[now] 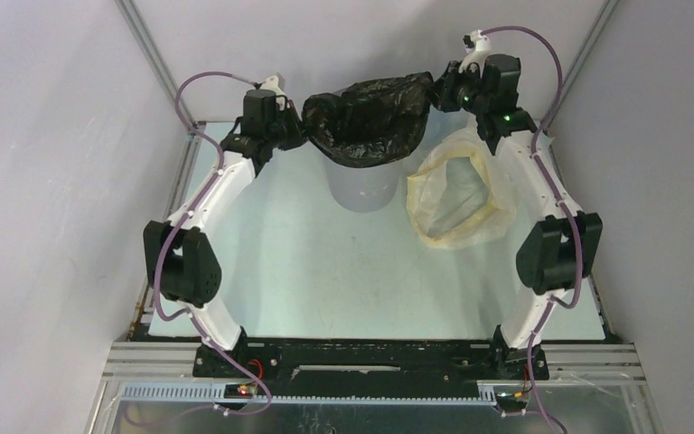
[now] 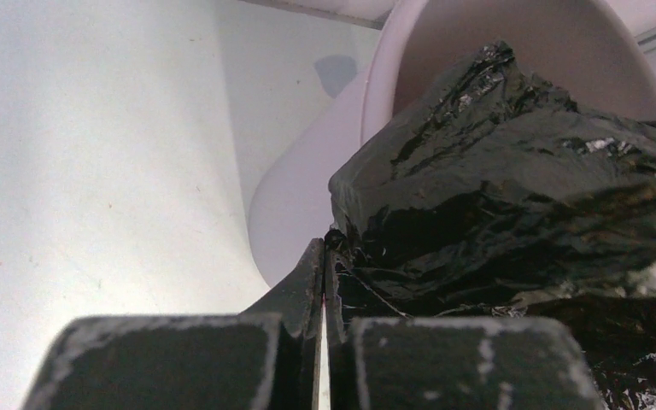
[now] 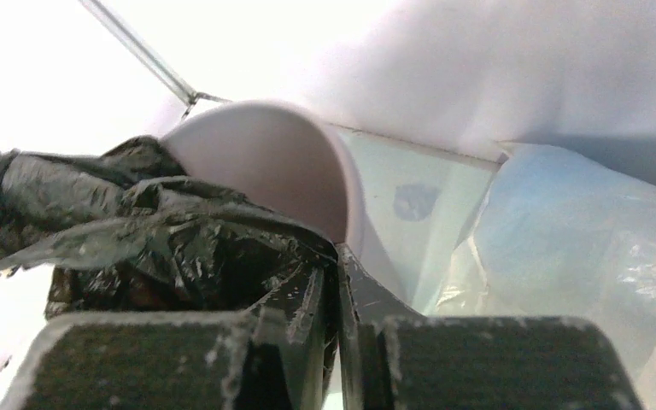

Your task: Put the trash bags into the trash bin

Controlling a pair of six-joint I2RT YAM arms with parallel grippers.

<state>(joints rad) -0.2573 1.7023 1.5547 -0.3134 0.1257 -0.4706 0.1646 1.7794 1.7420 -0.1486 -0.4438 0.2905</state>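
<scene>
The black trash bag (image 1: 370,117) hangs stretched over the trash bin (image 1: 360,188) at 12 o'clock on the pale counter (image 1: 325,271). The left jaws and right jaws are both pinched narrow on its crinkled edges. A translucent bag (image 1: 452,237) lies just beside the bin, at its 3 o'clock. Plain walls (image 1: 45,136) close 3 sides, and open counter runs toward 6 o'clock.

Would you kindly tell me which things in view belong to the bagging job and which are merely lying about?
Part of the job: black trash bag, gripped at either end by the left pincer and right pincer; trash bin beneath it.
Also part of the job, not just lying about: translucent yellowish bag, open, to the right of the bin.
</scene>
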